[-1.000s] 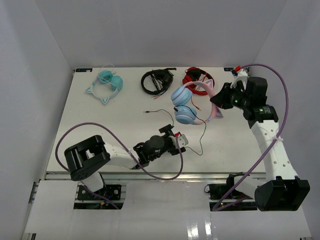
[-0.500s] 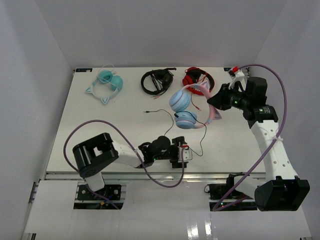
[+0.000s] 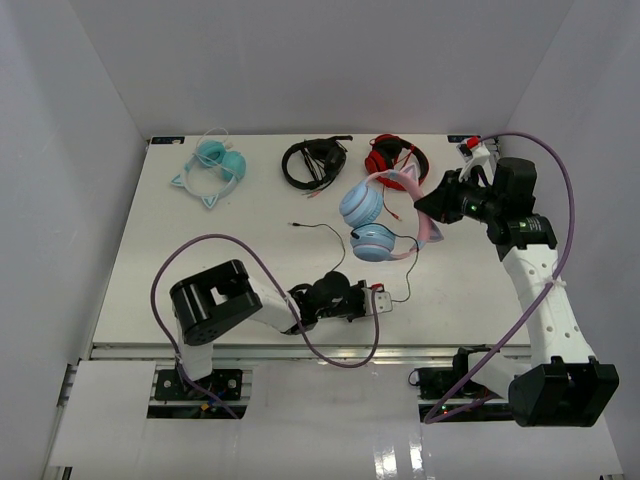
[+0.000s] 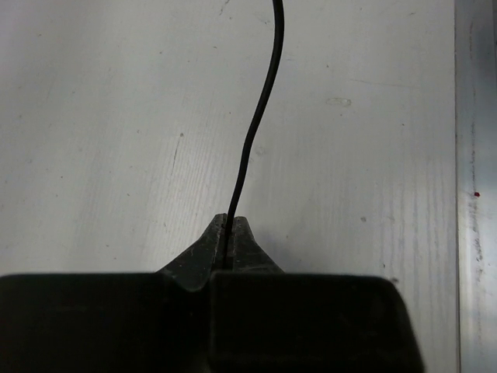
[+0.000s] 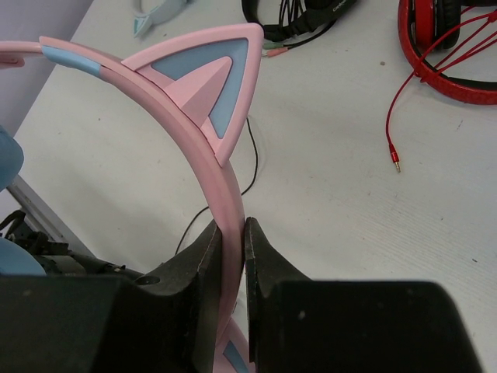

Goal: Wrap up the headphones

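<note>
1. Low by the near edge of the table (image 3: 200, 250), the left gripper (image 3: 378, 300) has its fingers pressed shut on the thin dark cable (image 4: 260, 124), which runs out from between the tips across the bare top.
2. That cable looks limp and light. It would probably slide or kink under a hard pull, so a pinch suits guiding it rather than hauling.
3. Right of centre, the headphones (image 3: 365, 222) hang tilted, with the blue ear cups (image 3: 372, 242) low. I cannot tell whether they touch the table.
4. The pink headband (image 5: 225, 167) looks like stiff, springy plastic and is the firm place to hold. The cat ear (image 5: 221, 78) seems snappable.
5. The right gripper (image 3: 432, 207) clamps that headband narrowly, just below the cat ear.
</note>
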### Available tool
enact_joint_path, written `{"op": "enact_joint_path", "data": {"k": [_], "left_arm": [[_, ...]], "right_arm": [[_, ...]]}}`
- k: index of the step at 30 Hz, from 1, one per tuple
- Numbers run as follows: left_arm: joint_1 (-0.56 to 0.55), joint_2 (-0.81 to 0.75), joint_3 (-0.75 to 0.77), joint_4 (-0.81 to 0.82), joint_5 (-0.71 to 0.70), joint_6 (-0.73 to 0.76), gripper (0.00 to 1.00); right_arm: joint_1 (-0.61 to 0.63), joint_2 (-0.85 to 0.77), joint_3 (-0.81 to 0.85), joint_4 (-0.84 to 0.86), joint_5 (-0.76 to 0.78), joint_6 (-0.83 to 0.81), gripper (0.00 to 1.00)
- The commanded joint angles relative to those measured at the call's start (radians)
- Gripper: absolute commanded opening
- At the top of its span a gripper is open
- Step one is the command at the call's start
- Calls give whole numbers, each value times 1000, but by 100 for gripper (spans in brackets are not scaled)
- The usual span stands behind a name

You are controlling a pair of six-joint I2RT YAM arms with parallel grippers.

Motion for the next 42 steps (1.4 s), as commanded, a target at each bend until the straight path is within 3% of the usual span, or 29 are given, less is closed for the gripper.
{"op": "enact_joint_path", "data": {"k": [1, 10, 13, 16, 21, 26, 29, 33, 42], "left_arm": [[3, -108, -61, 6, -9, -46, 0], [48, -348, -168, -142, 121, -85, 0], [128, -450, -197, -235, 178, -89, 0], [281, -521, -182, -354, 261, -111, 0], [484, -500, -14, -607, 423, -165, 0], [538, -364, 277, -887, 487, -271, 0], [543, -287, 436, -997, 579, -364, 0], [543, -236, 566, -1048, 725, -547, 0], [520, -280, 604, -1047, 843, -809, 0]], "right_arm": [[-15, -45, 9, 63, -71, 58, 8], [-17, -73, 97, -85, -109, -91, 8], [-16, -91, 120, -171, -133, -245, 8], [-16, -112, 136, -262, -138, -449, 8], [-14, -150, 120, -427, -101, -774, 8], [44, -219, 9, -433, 76, -962, 8], [127, -246, -75, -351, 214, -955, 8], [247, -241, -163, -153, 484, -826, 8], [383, -73, -157, 156, 928, -576, 8]]}}
